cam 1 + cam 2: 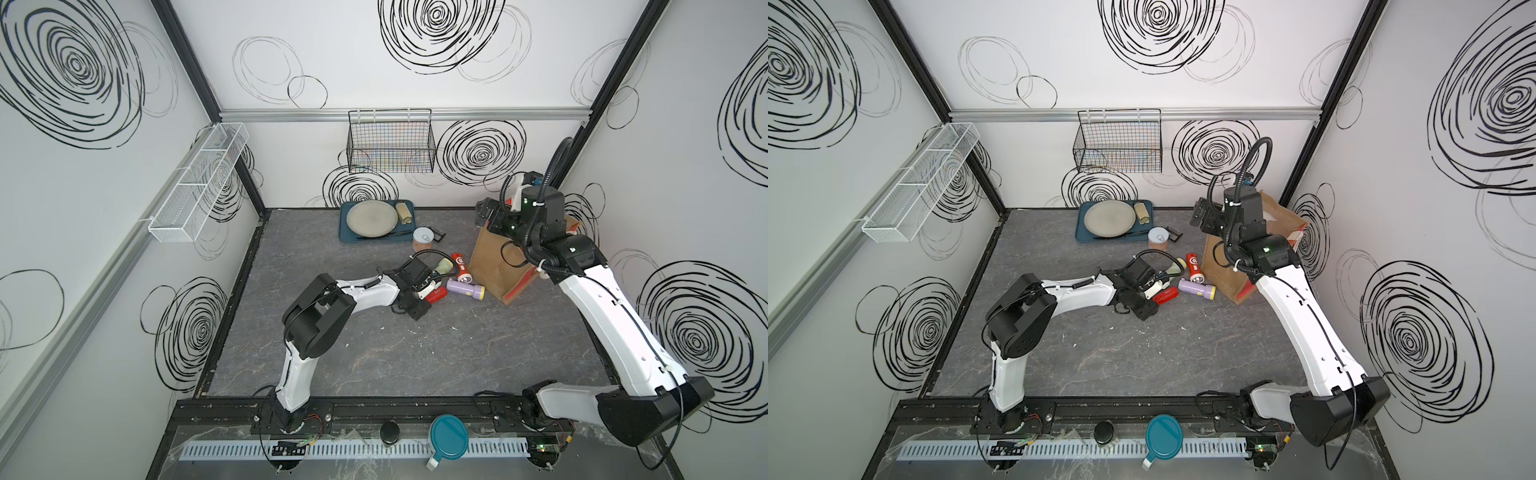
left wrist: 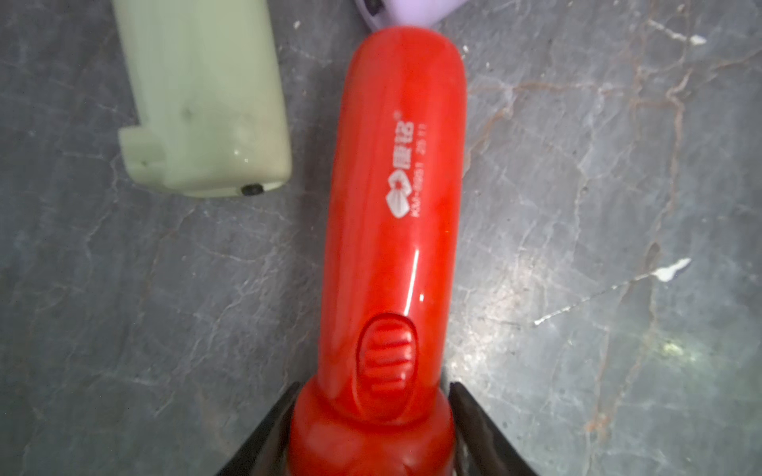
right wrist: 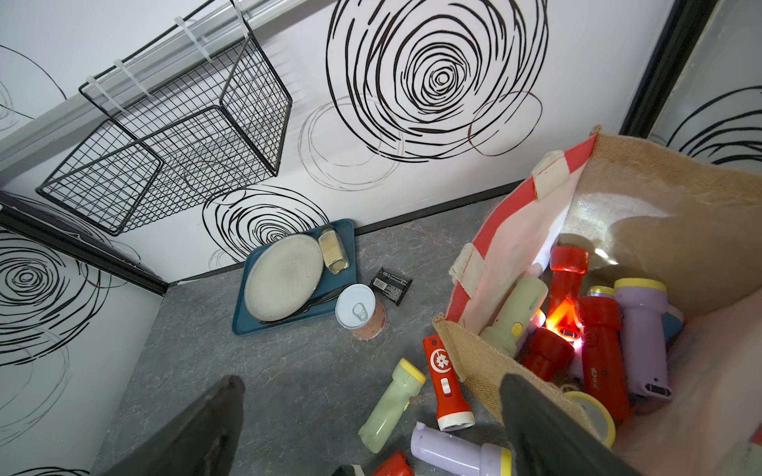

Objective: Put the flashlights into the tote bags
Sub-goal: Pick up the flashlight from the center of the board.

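Red flashlight (image 2: 396, 206): lies on the grey table (image 2: 598, 185), near the jute tote bag (image 1: 494, 266).
Left tool (image 2: 373, 387): narrowed, fingers closing in on both sides of this flashlight's head.
Right tool (image 3: 373, 383): spread wide, empty, above the bag's edge.
Bag contents: several flashlights (image 3: 593, 354).

The red flashlight (image 2: 391, 247) is glossy plastic with sharp highlights; the pale green flashlight (image 2: 206, 94) is smooth plastic with a duller sheen. The bench (image 2: 598, 185) looks matt and stone-veined (flecked white in spots). The tote bag (image 3: 659, 185) is coarse woven jute, and the wire basket (image 1: 390, 141) at twelve o'clock is thin black metal.
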